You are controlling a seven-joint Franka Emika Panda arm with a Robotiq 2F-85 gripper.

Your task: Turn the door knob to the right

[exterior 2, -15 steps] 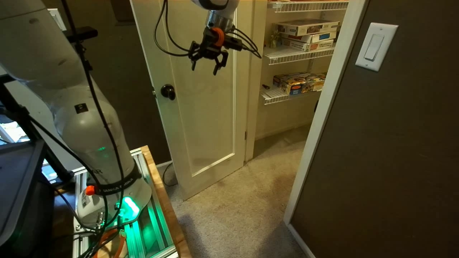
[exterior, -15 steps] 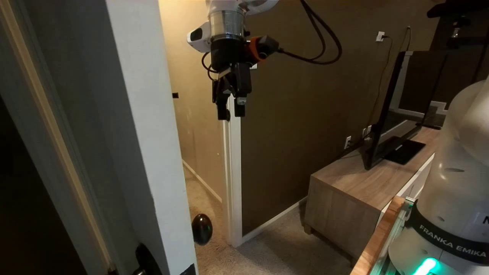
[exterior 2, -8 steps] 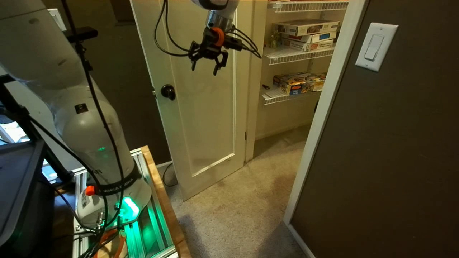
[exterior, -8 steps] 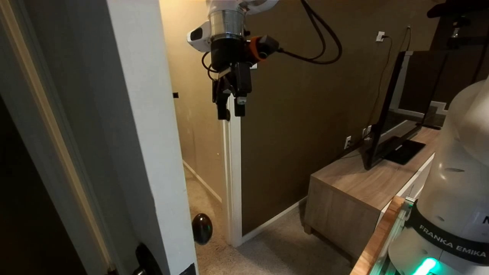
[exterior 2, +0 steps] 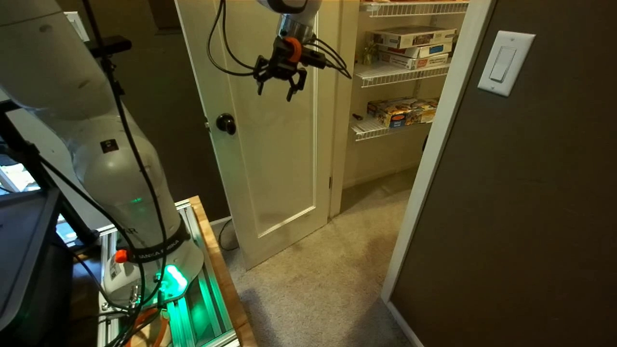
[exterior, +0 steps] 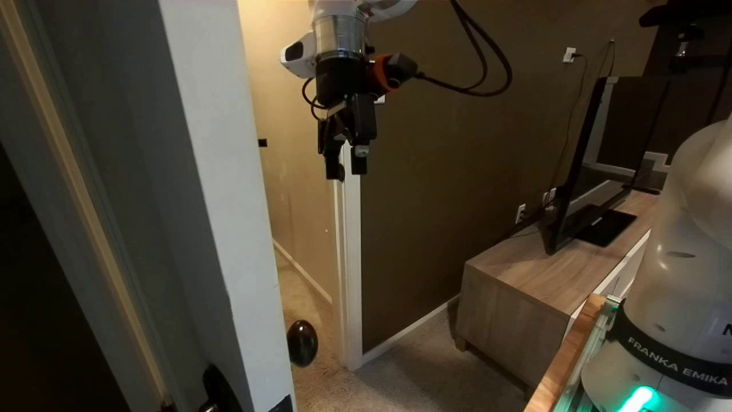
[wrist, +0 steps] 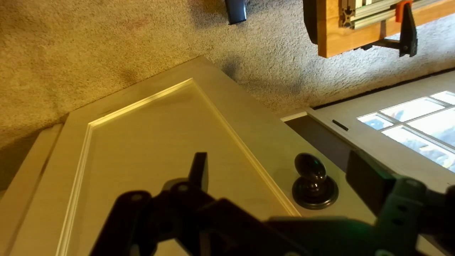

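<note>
You have the arm (exterior 2: 111, 166) stretched out to the door (exterior 2: 279, 168), the end effector (exterior 2: 274, 95) pointing down in front of its face, jaws standing apart, released. The door knob (exterior 2: 225, 124) sits near the door's edge opposite the hinge (exterior 2: 330, 182), lower than your end effector and apart from it.

The knob (wrist: 312, 172) looks like polished metal, glossy with bright highlights. The door (wrist: 160, 149) is smooth and painted, with a faint sheen; the carpet (wrist: 142, 42) is rough pile. The gripper (exterior 2: 274, 95) looks matt, the arm (exterior 2: 106, 173) smooth and slightly shiny. The cabinet (exterior: 532, 274) shows matt wood grain, the light switch (exterior 2: 503, 62) smooth plastic
</note>
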